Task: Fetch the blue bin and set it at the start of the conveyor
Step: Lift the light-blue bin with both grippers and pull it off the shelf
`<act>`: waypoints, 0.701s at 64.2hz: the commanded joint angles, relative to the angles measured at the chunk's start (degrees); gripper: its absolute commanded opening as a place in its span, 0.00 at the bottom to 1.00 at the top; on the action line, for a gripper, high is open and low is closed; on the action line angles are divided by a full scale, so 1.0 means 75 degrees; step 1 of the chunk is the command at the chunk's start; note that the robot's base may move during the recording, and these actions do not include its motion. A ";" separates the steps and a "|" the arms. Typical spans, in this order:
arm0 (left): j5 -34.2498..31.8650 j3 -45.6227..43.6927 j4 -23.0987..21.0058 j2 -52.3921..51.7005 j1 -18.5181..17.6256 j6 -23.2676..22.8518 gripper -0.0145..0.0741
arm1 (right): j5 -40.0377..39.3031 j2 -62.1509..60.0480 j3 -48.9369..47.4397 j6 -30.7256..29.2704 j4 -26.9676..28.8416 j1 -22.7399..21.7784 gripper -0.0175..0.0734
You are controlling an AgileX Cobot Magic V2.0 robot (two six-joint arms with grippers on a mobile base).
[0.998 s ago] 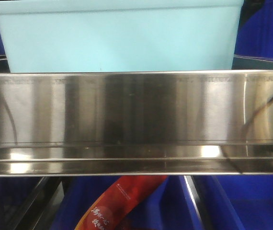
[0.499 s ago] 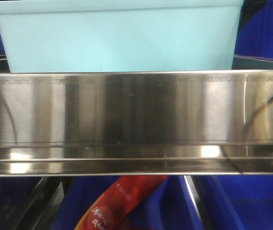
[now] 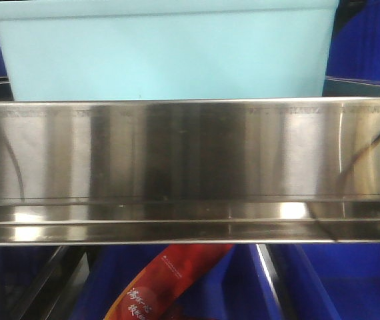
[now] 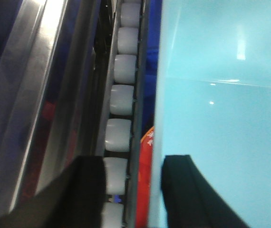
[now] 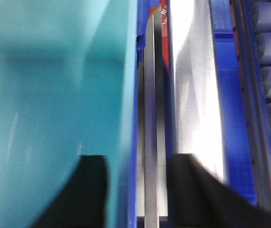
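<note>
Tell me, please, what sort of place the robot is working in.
Likely a warehouse or factory picking station: a stainless-steel shelf rail, a roller track, dark blue storage crates, and the pale blue bin.

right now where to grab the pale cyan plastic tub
Probably its end walls, from above: the pale cyan plastic tub is wide, open-topped, thin-walled, and the stainless steel rail blocks its front. Left gripper and right gripper each straddle a wall, open.
</note>
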 commanded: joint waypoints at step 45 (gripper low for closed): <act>0.0802 -0.0805 0.0660 -0.0510 -0.0948 -0.0525 0.04 | 0.0160 -0.1165 -0.0042 0.0229 -0.0365 0.0005 0.02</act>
